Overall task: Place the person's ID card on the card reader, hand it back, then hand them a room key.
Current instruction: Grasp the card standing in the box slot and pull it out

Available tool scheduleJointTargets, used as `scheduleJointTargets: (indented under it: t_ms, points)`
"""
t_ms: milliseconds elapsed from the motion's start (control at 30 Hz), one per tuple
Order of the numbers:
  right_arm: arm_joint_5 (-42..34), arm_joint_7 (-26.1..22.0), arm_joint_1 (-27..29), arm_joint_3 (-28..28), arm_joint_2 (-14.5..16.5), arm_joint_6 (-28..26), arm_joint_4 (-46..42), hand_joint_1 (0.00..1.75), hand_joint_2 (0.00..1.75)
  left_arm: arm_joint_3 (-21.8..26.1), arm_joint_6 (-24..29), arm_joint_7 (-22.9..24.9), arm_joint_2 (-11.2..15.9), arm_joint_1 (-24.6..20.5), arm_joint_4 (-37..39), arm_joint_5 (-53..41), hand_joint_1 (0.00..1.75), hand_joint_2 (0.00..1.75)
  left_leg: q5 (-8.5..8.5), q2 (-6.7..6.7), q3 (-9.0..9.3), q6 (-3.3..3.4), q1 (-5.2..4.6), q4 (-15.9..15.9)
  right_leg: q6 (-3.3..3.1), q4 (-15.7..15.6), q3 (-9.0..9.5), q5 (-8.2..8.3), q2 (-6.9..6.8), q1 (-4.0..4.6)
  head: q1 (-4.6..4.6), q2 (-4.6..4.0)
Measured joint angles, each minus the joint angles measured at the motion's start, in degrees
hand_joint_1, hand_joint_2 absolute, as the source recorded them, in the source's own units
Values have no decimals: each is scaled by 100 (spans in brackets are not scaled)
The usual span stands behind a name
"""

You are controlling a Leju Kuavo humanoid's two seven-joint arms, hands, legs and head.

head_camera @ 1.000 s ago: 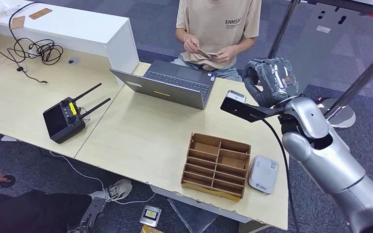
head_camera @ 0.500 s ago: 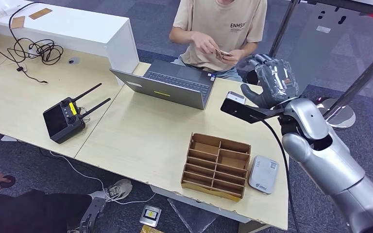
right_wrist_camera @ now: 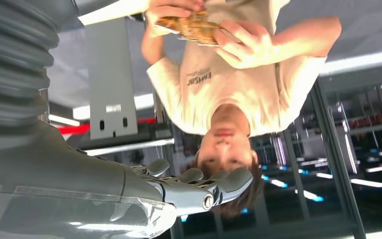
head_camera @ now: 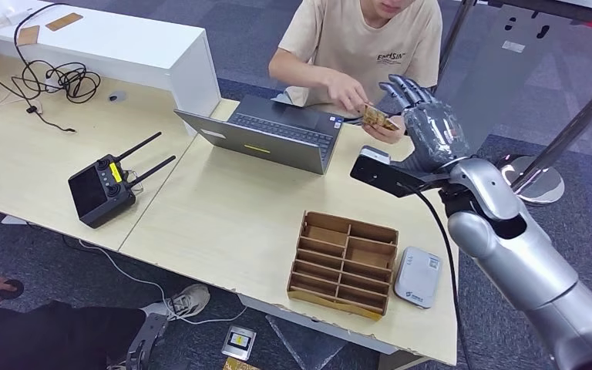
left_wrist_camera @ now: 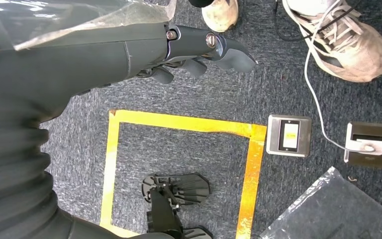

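ID card [head_camera: 375, 117] flat, long axis level — right hand [head_camera: 424, 123] spread beside.

My bot's right arm [head_camera: 520, 258] was all shiny silver shells, with a black cable [head_camera: 449, 254] running down it. The right hand [head_camera: 424, 127] was dark grey under clear plastic wrap; the left hand [left_wrist_camera: 199, 52] had visible screws and a ribbed grey cover [left_wrist_camera: 10, 169].

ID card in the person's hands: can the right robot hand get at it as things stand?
Probably yes. The right robot hand is raised with fingers spread beside the ID card, nothing between them, though the person's hands hold it.
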Motion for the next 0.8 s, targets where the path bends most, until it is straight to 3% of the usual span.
scheduleJointTargets:
  t_ms: [233,467,800]
  points:
    - [-381,460,113,-19,-136,311,-406,0,0,12,5,-96,33,83,2,157,0,175,-1,1,1,0,0,0,0,-1,-3,-1,0,0,-1,0]
    - [-732,1267,933,-285,-594,301,-1739,0,0,33,29,-210,93,305,32,320,0,175,-7,1,-3,3,0,0,1,-4,-8,-5,0,0,0,0]
    - [-636,1416,1487,-582,-1061,300,-2846,0,0,56,60,-217,99,353,48,352,0,175,-5,1,-6,4,0,0,0,-4,-9,-3,0,0,-1,0]
